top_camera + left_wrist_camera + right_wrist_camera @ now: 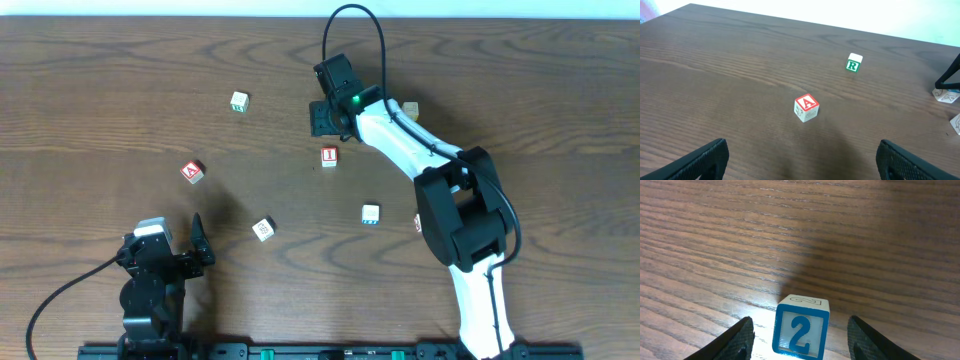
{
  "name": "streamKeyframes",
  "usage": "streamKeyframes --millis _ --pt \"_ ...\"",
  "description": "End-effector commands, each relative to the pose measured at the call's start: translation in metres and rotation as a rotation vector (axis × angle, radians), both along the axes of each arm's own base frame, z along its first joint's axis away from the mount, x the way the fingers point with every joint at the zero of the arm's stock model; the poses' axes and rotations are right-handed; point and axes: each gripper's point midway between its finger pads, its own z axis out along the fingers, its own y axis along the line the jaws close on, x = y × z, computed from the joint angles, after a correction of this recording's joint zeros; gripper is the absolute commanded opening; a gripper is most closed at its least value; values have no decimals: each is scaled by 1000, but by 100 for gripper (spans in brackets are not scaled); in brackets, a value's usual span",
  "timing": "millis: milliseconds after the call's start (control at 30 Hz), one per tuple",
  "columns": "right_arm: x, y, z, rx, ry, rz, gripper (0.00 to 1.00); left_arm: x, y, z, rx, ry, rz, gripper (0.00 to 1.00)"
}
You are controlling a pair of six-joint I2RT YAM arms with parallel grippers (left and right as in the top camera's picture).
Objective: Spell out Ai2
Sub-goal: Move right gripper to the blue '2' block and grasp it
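2 block (801,327) sits on counter (850,240) dead centre between right gripper (800,341) fingers. Jaws wide open, nothing held, gaps both sides. R arm is much nearer. A block (806,108) lies ahead of left gripper (802,150), also open and empty.

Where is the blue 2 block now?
Right wrist view: the blue 2 block sits on the table inside the open right claw. Overhead, that claw is just beyond the red I block.

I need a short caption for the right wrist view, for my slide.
Right gripper, open, with the blue 2 block between its fingers on the wooden table.
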Motion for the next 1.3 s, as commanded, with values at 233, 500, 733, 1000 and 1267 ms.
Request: streamKeyframes --millis 233,500,733,1000,1267 --pt "0 6 -9 -12 2 27 58 -1 1 -11 3 23 5 95" --pt "-1 6 -13 -22 7 40 43 -1 1 -11 3 23 5 95" --pt "-1 6 -13 -22 6 40 35 -1 1 -11 3 23 5 95" --pt "-1 5 -13 -23 6 40 30 -1 1 -11 3 23 5 95" --pt "2 -3 0 -78 10 36 29 -1 1 -11 3 23 5 95"
